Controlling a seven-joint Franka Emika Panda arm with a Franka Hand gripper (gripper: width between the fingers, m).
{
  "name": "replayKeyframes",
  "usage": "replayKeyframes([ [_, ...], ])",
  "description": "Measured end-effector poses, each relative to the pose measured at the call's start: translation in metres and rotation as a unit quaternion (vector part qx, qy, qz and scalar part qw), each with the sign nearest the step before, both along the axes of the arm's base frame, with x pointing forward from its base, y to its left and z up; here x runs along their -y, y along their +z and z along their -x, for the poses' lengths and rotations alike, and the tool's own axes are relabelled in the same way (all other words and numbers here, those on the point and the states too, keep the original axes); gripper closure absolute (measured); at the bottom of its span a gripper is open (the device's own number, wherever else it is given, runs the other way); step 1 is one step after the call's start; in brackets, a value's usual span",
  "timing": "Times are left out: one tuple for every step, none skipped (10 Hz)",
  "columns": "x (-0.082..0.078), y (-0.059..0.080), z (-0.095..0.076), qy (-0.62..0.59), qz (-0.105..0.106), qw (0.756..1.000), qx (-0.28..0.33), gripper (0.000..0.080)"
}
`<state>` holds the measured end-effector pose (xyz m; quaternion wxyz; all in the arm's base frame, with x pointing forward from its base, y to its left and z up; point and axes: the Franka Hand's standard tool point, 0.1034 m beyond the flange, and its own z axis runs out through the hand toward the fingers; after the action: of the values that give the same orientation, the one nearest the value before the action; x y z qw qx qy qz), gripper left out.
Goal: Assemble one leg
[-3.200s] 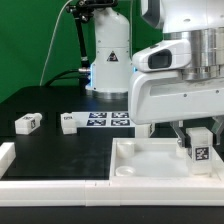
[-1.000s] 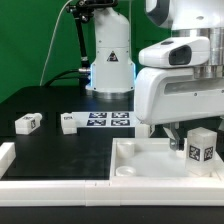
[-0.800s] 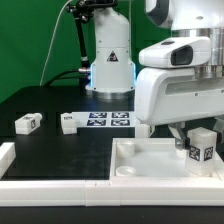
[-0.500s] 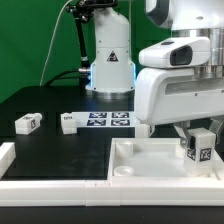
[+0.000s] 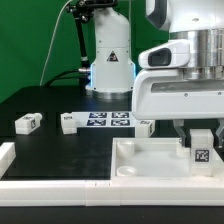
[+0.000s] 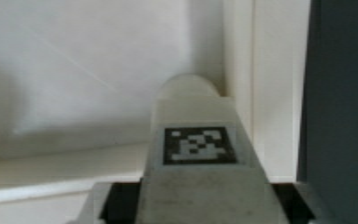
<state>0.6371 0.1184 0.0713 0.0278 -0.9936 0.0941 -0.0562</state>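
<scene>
My gripper (image 5: 201,138) is shut on a white leg (image 5: 201,148) with a black-and-white tag. I hold it upright in the right part of the large white tray-like piece (image 5: 150,160), near its right rim. In the wrist view the leg (image 6: 199,140) fills the middle between my two dark fingers (image 6: 119,200), and its end points at the tray's floor by the inner wall (image 6: 265,80). Whether the leg touches the tray floor is hidden. Two more legs (image 5: 27,123) (image 5: 68,122) lie on the black table at the exterior view's left.
The marker board (image 5: 108,120) lies on the table behind the tray. Another white block (image 5: 143,126) lies by its right end, partly hidden by my arm. A white rim (image 5: 5,150) borders the table's front left. My own arm's base (image 5: 108,60) stands at the back.
My gripper has turned the leg in place; it sits no deeper in the tray's right part than a second ago.
</scene>
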Motion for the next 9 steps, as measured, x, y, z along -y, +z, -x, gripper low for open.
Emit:
replayKeyframes([
  [0.0003, -0.0001, -0.0001, -0.042, -0.005, 0.999, -0.001, 0.0508],
  [0.0006, 0.0000, 0.0005, -0.112, -0.013, 0.994, -0.005, 0.0508],
  [0.0007, -0.0001, 0.0016, -0.178, -0.022, 0.984, -0.009, 0.0508],
  [0.0010, -0.0004, 0.0027, -0.250, -0.032, 0.968, -0.012, 0.0508],
  [0.0004, -0.0008, 0.0036, -0.306, -0.038, 0.951, -0.015, 0.0508],
  [0.0007, -0.0009, 0.0036, -0.351, -0.046, 0.935, -0.018, 0.0508],
  [0.0005, -0.0010, 0.0037, -0.370, -0.047, 0.927, -0.018, 0.0508],
  [0.0008, -0.0008, 0.0037, -0.391, -0.052, 0.918, -0.021, 0.0508],
  [0.0000, -0.0011, 0.0040, -0.402, -0.055, 0.914, -0.023, 0.0407],
])
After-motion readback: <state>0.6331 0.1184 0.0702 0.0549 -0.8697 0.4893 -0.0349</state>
